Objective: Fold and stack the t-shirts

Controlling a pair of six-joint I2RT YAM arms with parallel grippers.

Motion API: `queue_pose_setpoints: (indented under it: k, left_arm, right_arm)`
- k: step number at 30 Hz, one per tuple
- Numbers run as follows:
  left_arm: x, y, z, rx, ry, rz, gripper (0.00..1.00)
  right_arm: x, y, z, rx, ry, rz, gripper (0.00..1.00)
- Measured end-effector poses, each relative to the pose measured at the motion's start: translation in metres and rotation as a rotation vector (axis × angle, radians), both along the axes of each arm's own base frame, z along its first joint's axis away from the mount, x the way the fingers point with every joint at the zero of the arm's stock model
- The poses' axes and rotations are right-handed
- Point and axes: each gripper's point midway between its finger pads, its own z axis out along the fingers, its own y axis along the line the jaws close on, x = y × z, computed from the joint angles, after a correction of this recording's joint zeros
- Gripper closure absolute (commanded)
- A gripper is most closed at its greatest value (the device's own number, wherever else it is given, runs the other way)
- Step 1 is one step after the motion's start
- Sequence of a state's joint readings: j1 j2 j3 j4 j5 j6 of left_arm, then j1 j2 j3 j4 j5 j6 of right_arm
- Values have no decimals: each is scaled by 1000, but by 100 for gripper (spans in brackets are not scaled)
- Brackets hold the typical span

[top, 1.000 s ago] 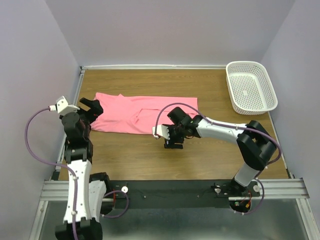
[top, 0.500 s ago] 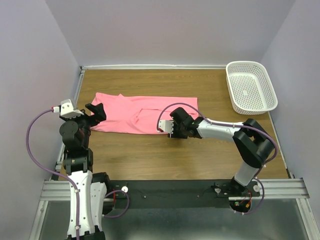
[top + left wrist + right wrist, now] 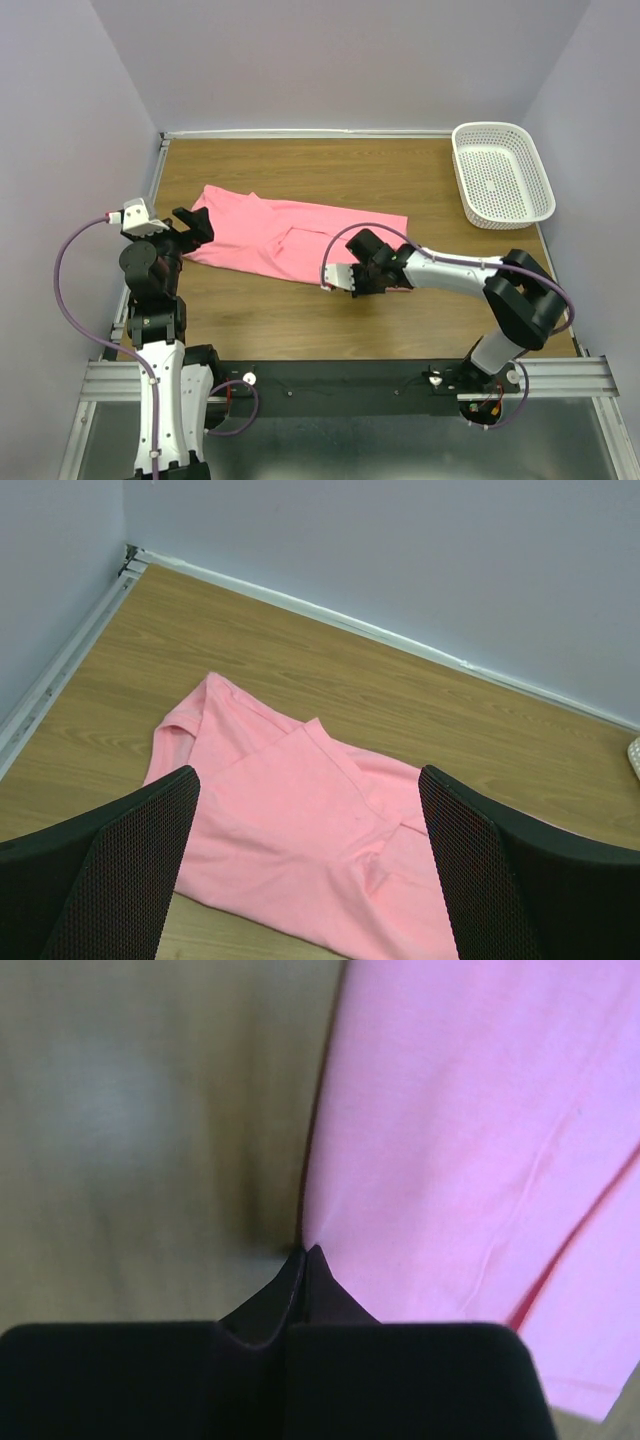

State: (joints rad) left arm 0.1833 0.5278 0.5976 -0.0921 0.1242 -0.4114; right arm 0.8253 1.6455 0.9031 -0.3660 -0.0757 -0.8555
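Though folded over on itself in places, the salmon-pink t-shirt [image 3: 265, 235] lies as a long band across the left and middle of the wooden desk [image 3: 300, 325], slanting from upper left to lower right in the overhead view. Its lower right edge is pinched between the closed jaws of the right gripper [image 3: 303, 1253], low against the desk. At the shirt's left end, the left gripper [image 3: 195, 225] hangs above the cloth with its jaws spread wide, holding nothing. A white mesh basket [image 3: 500, 180] sits well apart in the upper right corner.
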Motion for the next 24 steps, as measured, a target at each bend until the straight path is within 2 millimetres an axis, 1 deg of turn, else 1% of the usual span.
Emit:
queue_pose_setpoints:
  k: [1,2,3,5,6,7,8,9,10,12,13,14,15,16,17,19,20,21,22,24]
  left_arm:
    - [1,0,-1,-1,4,-3,2]
    - [1,-1,-2,-2,7,-7,2]
    - [2,-1,-2,-2,7,-11,2]
    - [5,-3,-5,-6,13,-21,2]
    - [6,-4,-7,-8,17,-26,2]
    - [7,-4,-8,-10,23,-31,2]
    - [8,-5,-9,-11,25,-35,2]
    - [9,-5,-11,-12,31,-37,2]
    - [9,-5,-12,-13,34,-39,2]
    - [9,-6,-11,-12,33,-42,2]
    - [8,-6,-10,-11,29,-43,2]
    - [7,-6,-9,-10,24,-43,2]
    - [6,-7,-7,-9,18,-45,2]
    - [5,-7,-6,-8,13,-45,2]
    - [4,-7,-4,-6,6,-46,2]
    - [2,-8,-1,-4,-5,-46,2]
    - [1,-8,0,-3,-10,-46,2]
    - [1,-8,0,-2,-13,-46,2]
    - [0,-8,0,-2,-15,-46,2]
    - [-1,-8,1,-1,-20,-47,2]
  right_arm:
    - [-13,-2,0,-9,23,34,99]
    - [-27,-4,-1,-20,50,66,90]
    - [-42,-4,-2,-28,71,101,77]
    - [-66,-5,-2,-40,123,153,59]
    - [-76,-4,-1,-43,147,171,47]
    - [-85,-3,0,-44,172,177,44]
    - [-88,-3,2,-44,192,166,39]
    - [-87,-1,6,-29,210,143,36]
    - [-84,-1,11,-22,226,121,36]
    - [-52,12,36,79,244,24,34]
    - [-25,20,54,147,245,-37,34]
    - [8,28,72,222,229,-95,33]
    - [33,36,85,281,219,-131,31]
    - [67,48,101,370,217,-172,31]
    - [87,49,108,410,221,-209,31]
    - [123,62,110,486,271,-269,31]
    - [135,69,107,509,290,-287,31]
    - [149,80,100,527,327,-319,31]
    - [160,91,88,539,359,-346,31]
    - [174,108,64,550,428,-411,31]
